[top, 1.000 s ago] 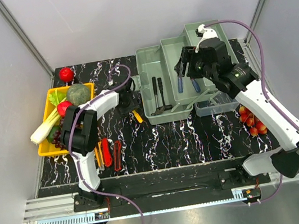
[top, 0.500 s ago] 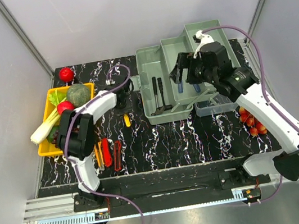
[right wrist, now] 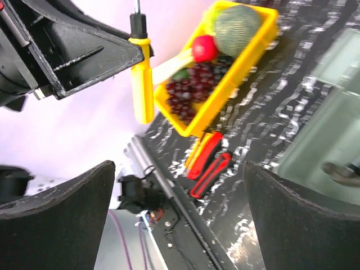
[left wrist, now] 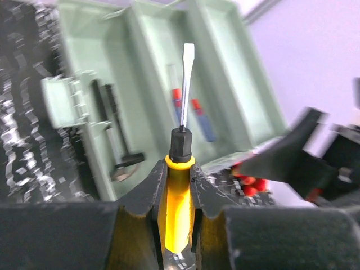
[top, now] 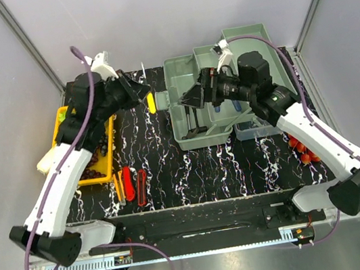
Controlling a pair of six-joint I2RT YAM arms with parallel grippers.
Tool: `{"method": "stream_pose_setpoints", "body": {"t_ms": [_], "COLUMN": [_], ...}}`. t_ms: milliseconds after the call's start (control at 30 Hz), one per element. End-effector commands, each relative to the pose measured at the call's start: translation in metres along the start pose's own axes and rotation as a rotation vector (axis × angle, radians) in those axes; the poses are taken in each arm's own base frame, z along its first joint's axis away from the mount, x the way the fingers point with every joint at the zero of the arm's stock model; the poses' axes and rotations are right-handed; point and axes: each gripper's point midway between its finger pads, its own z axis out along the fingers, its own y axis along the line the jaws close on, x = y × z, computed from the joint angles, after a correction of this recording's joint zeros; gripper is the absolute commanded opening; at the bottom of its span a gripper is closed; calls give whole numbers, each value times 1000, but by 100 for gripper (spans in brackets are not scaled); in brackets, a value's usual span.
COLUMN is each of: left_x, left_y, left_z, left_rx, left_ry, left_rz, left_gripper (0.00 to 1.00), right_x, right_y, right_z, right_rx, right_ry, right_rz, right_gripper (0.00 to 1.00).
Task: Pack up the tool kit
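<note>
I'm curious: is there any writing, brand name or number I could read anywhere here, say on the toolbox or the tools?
None can be read. The toolbox, the yellow-handled screwdriver and the yellow tray show no lettering, and nothing else in any view carries legible print.

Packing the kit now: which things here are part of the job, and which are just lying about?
Job:
- toolbox
- yellow screwdriver, clamped in the left gripper
- red-handled tools on the table
- blue-handled tools, already inside the toolbox

Lying about:
- yellow tray of vegetables
- small red fruit beside the toolbox
</note>
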Motion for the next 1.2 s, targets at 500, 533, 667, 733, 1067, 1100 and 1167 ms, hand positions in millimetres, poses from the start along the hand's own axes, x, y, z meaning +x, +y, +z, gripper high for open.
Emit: {"method": "stream_pose_setpoints", "body": {"t_ms": [500, 533, 667, 733, 1067, 1100, 1167], "left_x": [-34, -34, -30, -29, -23, -23, -20], "left_y": [-121, -122, -126, -127, -66, -48, -16], "left_z": [-68, -67, -62, -62, -37, -35, -32], "left_rx": [621, 628, 658, 670, 301, 208, 57], "left_ry": [-90, -80, -46, -35, -75, -89, -106], "left_rz": [-179, -183, -218, -227, -132, -116, -88], "left_gripper": [0, 0, 0, 0, 88, 92, 98], "right_x": [-19, -20, -26, -28, -27, -29, -29], "right_y": [131, 129, 126, 123, 57, 38, 6], "right_z": [0, 2, 7, 10, 26, 26, 22], "right_rx": [-469, -464, -442, -430, -71, 29, 196], "right_ry": [-91, -92, -110, -115, -144, -170, -190], "right_rz": [-118, -115, -114, -103, -18, -9, -15], "right_gripper": [64, 61, 51, 46, 0, 0, 0]}}
